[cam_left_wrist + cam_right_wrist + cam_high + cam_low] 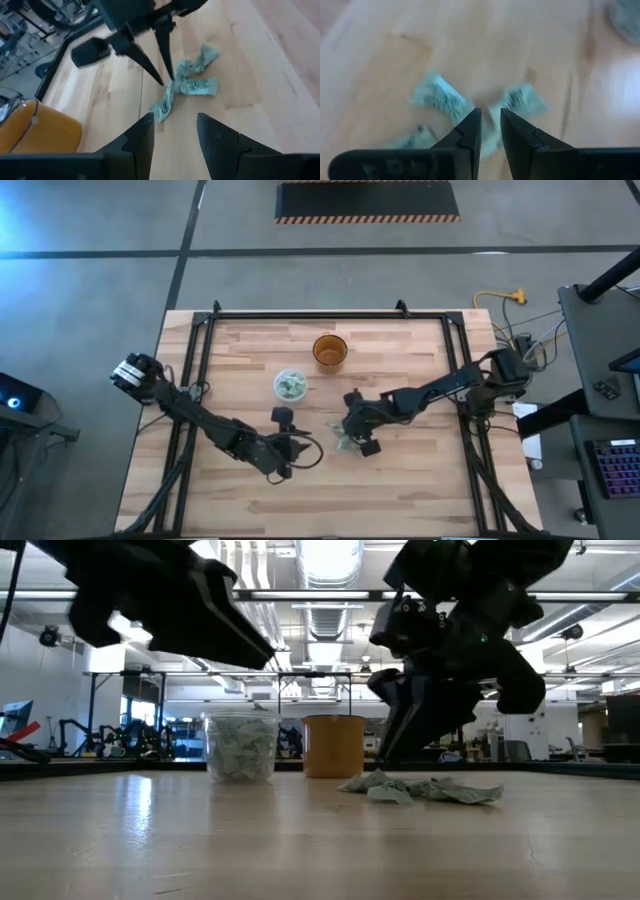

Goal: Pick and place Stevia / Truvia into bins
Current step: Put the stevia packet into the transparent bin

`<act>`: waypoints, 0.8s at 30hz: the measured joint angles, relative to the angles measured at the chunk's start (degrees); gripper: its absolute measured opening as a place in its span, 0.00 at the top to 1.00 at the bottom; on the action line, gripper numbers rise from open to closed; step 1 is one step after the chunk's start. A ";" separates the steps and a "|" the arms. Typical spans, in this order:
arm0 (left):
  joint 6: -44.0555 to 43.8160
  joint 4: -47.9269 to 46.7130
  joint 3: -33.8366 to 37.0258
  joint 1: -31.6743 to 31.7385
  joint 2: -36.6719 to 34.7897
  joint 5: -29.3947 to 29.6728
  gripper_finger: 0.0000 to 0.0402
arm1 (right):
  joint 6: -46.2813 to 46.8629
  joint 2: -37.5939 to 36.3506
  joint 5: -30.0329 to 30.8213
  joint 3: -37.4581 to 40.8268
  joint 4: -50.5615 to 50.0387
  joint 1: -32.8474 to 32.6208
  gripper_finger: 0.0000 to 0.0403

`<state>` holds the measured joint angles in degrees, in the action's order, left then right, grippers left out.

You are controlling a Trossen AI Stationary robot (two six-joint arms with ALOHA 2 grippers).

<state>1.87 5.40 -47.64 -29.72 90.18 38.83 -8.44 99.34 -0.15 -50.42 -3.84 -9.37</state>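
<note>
Several crumpled pale green and white sachets [345, 442] lie flat in a small heap on the table, also seen in the low view [420, 788] and in the left wrist view [192, 85]. My right gripper [490, 117] points down at the heap's middle, fingers a narrow gap apart [167, 82]. My left gripper [175, 122] is open, held just left of the heap [303, 448] and touches nothing. The translucent cup [290, 385] holds sachets [240, 747]. The amber cup [329, 350] stands behind it. My right gripper comes at the heap from above, pointing down, its fingertips [164, 82] at the spot where two sachets meet [172, 92]. I cannot tell whether the tips touch the paper. The sachets lie on the table.
The amber cup [35, 130] sits to the far side of my left gripper. A black frame [205, 330] borders the wooden tabletop. Bare wood lies toward the near edge [330, 500].
</note>
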 joint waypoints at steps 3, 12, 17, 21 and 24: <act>0.53 2.62 0.55 1.60 1.99 -0.73 0.67 | 2.39 -2.76 3.63 0.60 -4.10 0.00 0.85; 9.34 18.45 -0.32 6.22 12.04 -6.39 0.67 | 8.33 -12.58 4.96 8.44 -7.03 -0.04 0.85; 10.57 20.20 -2.93 8.02 16.11 -7.87 0.67 | 11.15 -17.50 5.08 13.39 -6.50 -0.04 0.86; 10.51 20.03 -5.40 9.24 19.19 -8.73 0.67 | 12.88 -20.78 6.59 16.52 -6.45 -0.03 0.85; 10.47 19.86 -7.68 10.02 21.43 -8.77 0.67 | 13.71 -23.09 6.67 18.20 -6.16 0.00 0.85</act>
<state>12.34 25.27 -55.33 -19.70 111.60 30.06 5.27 76.24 6.52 -32.22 -10.00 -9.37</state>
